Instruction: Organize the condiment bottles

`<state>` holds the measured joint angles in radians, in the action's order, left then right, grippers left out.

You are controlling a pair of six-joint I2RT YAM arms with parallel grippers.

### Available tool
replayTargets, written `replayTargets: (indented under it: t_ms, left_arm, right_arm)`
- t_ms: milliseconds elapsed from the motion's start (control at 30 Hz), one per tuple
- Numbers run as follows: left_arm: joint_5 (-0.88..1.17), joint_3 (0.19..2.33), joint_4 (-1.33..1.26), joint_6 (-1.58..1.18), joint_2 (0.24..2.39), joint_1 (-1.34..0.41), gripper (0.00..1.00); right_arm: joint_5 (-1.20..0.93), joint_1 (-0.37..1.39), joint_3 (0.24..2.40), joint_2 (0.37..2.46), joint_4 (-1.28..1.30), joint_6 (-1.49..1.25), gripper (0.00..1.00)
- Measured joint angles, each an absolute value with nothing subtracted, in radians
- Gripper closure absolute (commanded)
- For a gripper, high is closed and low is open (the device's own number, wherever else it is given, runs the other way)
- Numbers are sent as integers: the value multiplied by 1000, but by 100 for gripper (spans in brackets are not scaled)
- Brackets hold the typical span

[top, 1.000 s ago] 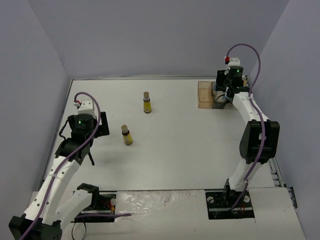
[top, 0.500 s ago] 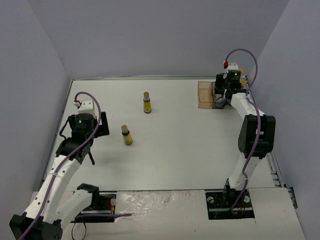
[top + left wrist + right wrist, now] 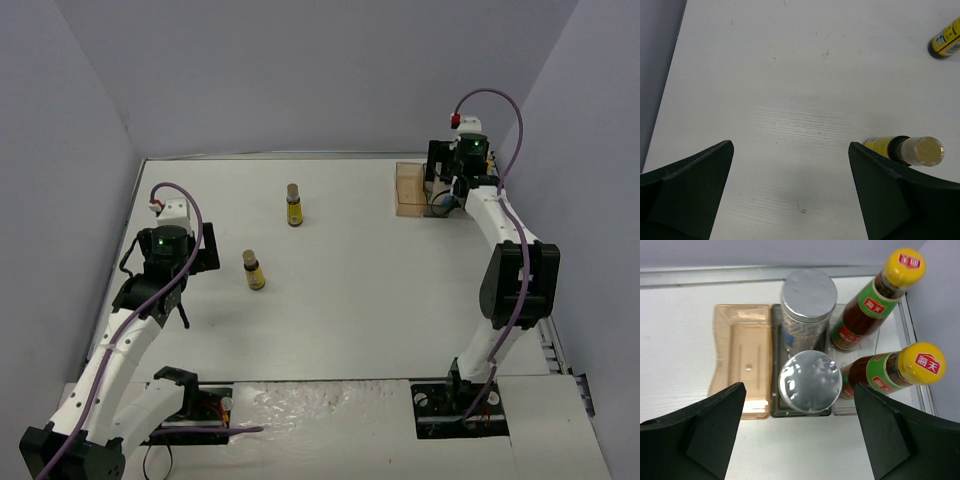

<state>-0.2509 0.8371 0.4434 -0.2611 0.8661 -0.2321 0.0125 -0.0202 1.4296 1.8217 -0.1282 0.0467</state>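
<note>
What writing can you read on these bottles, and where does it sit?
"海天": red patch on the near yellow cap.
"海天": red patch on the far yellow cap, upside down.
"海天": neck labels of the far dark red bottle and the near dark red bottle.
Too small to read: the print on the far yellow-labelled bottle.

Robot lab cell: white table [image 3: 350, 320], plain lilac walls [image 3: 300, 80], cabled arms [image 3: 130, 330].

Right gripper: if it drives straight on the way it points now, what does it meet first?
Probably the nearer silver-lidded shaker, which sits centred in front of the open right gripper; depth is unclear.
</note>
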Motion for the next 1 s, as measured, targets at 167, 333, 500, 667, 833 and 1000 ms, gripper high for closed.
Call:
replayTargets:
  t_ms: [167, 333, 500, 667, 833, 1000]
  left_arm:
    - [-237, 837, 442, -261, 866, -232, 3]
    - [-229, 837, 441, -261, 866, -232, 3]
    - [-224, 837, 438, -262, 866, -232, 3]
    - [-222, 828, 436, -262, 858, -232, 3]
    - [-220, 820, 436, -262, 840, -232, 3]
    - [-211, 811, 434, -262, 796, -233, 3]
  right_arm:
    - [12, 116, 1405, 1654, -88, 58, 5]
    - [-75, 408, 1336, 1505, -88, 77, 2]
    - [-122, 622, 1277, 1496, -80, 90, 1]
    - [-186, 793, 1239, 1565, -110, 90, 2]
    - [-250, 890, 1225, 1656, -201, 73, 2]
    - [-285, 925, 1231, 1746, -284, 63, 2]
